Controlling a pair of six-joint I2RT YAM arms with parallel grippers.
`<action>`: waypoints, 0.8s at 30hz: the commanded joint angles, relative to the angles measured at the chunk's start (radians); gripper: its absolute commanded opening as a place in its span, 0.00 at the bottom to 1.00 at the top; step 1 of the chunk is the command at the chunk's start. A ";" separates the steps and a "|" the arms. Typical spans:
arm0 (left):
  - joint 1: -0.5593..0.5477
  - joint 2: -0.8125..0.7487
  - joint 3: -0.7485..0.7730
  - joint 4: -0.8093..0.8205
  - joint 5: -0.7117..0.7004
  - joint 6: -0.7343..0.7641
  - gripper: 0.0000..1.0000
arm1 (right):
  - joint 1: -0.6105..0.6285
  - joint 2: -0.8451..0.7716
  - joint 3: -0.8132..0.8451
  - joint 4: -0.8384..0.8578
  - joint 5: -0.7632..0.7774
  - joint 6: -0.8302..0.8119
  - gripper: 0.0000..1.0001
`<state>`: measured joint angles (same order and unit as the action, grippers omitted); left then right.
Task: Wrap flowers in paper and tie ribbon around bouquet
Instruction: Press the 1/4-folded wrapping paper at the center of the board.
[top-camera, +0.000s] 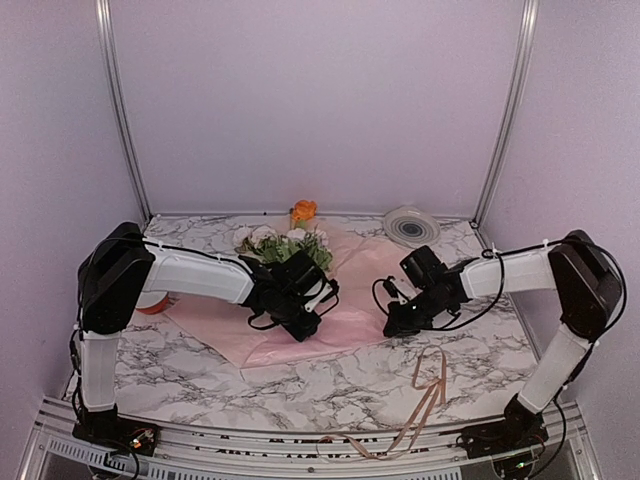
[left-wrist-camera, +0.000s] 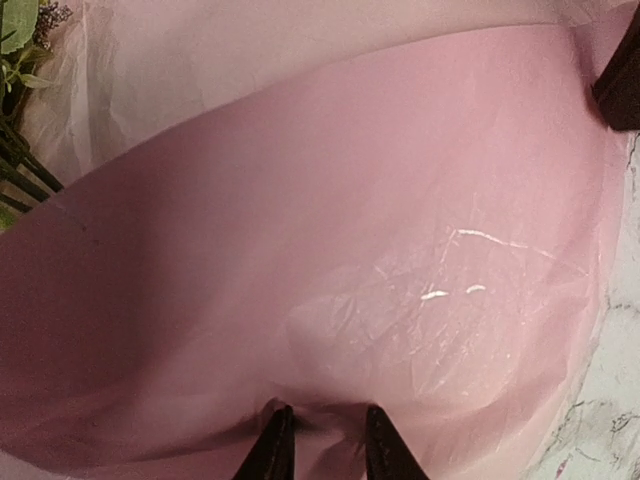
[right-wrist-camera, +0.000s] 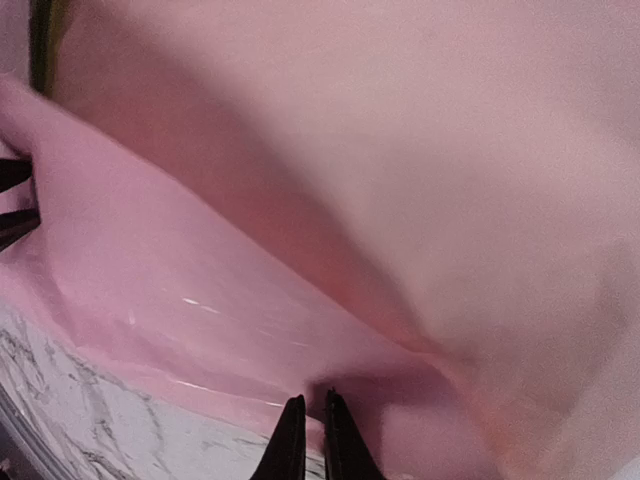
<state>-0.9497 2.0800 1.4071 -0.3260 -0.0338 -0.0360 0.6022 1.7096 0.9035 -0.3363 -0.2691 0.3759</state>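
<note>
Flowers (top-camera: 285, 245) lie on the paper (top-camera: 355, 272) mid-table; ribbon (top-camera: 428, 392) in front of it, disc (top-camera: 410, 226) behind right

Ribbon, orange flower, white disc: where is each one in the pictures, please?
ribbon (top-camera: 420, 412): top view, on the strands below its loop.
orange flower (top-camera: 303, 210): top view, on the head of the bloom.
white disc (top-camera: 411, 226): top view, on its centre.

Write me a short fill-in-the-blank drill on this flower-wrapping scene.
1. The crinkly paper spread on the table is ___.
2. Among the pale flowers, one bloom stands out, coloured ___.
3. The ribbon lies loose on the marble, nearest the ___ arm's base.

Missing words: pink; orange; right.
</note>
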 joint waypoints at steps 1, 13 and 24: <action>0.004 0.017 -0.057 -0.088 0.041 0.041 0.24 | -0.144 -0.110 -0.071 -0.154 0.213 0.015 0.10; 0.007 -0.018 0.033 -0.053 0.068 0.066 0.29 | -0.216 -0.345 0.078 -0.191 0.501 -0.075 0.62; -0.027 0.136 0.279 -0.077 0.100 0.090 0.32 | -0.276 -0.474 0.048 -0.005 0.364 0.045 0.70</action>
<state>-0.9695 2.1220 1.6180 -0.3511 0.0452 0.0357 0.3405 1.2545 0.9501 -0.3710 0.2199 0.3580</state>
